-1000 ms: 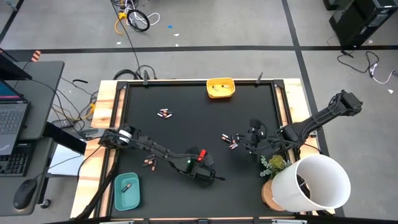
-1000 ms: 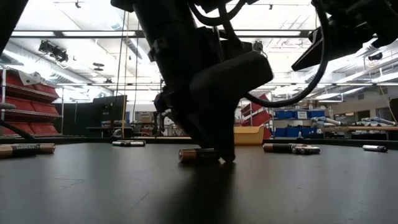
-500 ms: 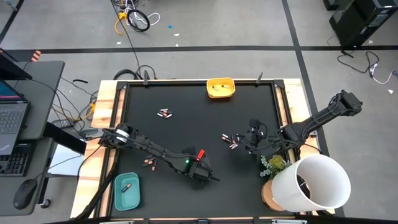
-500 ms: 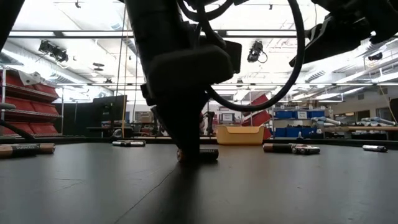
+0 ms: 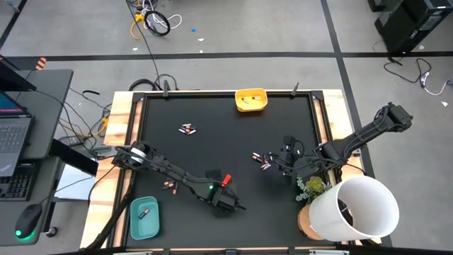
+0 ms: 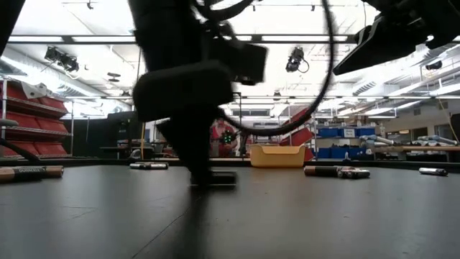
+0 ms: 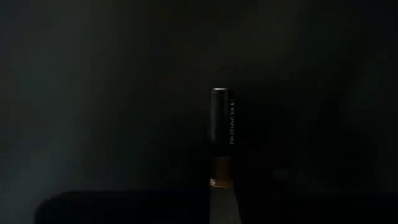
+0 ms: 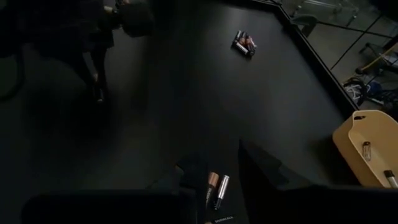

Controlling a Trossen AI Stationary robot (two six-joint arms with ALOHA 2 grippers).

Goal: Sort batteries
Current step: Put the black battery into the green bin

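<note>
Down at the near edge of the mat (image 5: 212,152), the left gripper (image 5: 225,204) is pressed low over one battery (image 7: 222,148), a copper-and-black one; its fingers have closed in around it, though I cannot tell if the grip is firm. To the near left sits the teal tray (image 5: 144,217) with a battery inside. Farther right, the right gripper (image 5: 277,164) hovers partly open, holding nothing, over a small cluster (image 8: 216,188). More batteries (image 5: 187,129) lie far left, and the yellow bin (image 5: 251,100) sits at the far edge.
</note>
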